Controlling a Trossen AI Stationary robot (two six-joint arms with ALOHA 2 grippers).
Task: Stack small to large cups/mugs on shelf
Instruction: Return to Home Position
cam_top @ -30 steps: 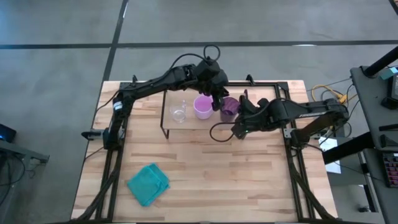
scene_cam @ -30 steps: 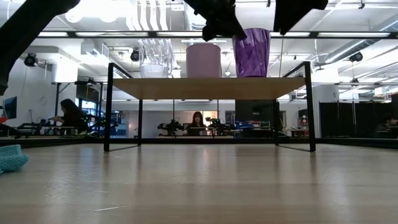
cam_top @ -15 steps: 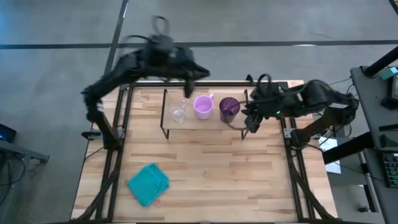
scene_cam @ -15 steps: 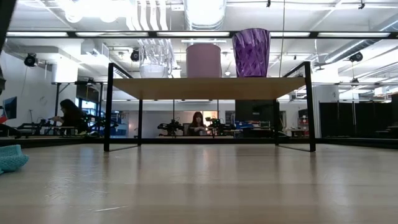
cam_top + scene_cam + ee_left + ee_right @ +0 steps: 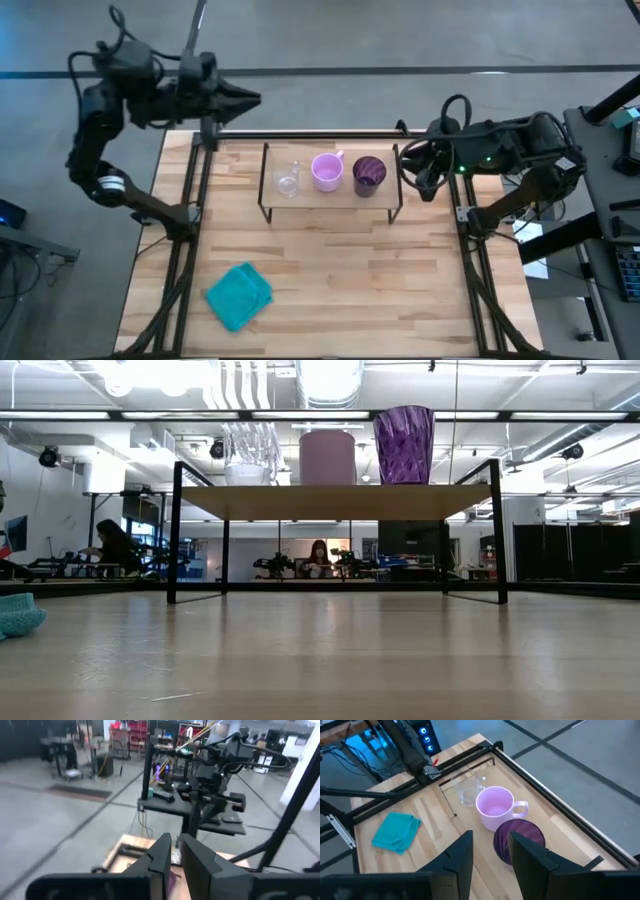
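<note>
My left gripper (image 5: pixel 243 98) has swung well clear of the shelf (image 5: pixel 310 198) and now sits far out beyond its back left corner. The fingers are nearly together and hold nothing. A second ago it hung right over the shelf's middle. My right gripper (image 5: pixel 424 178) has backed off too. It was just beside the shelf's right end and is now a little way out from that end, with the fingers parted and empty.

On the shelf, nothing stirred as the arms left. The glass (image 5: pixel 287 181) stands at the left, the pink mug (image 5: pixel 326 171) in the middle and the purple cup (image 5: pixel 368 172) at the right. All are upright in a row, small to large, close but not touching.

I judge the placing done. All that is left is for both arms to finish folding back to rest, and nothing near the shelf is in their way.
</note>
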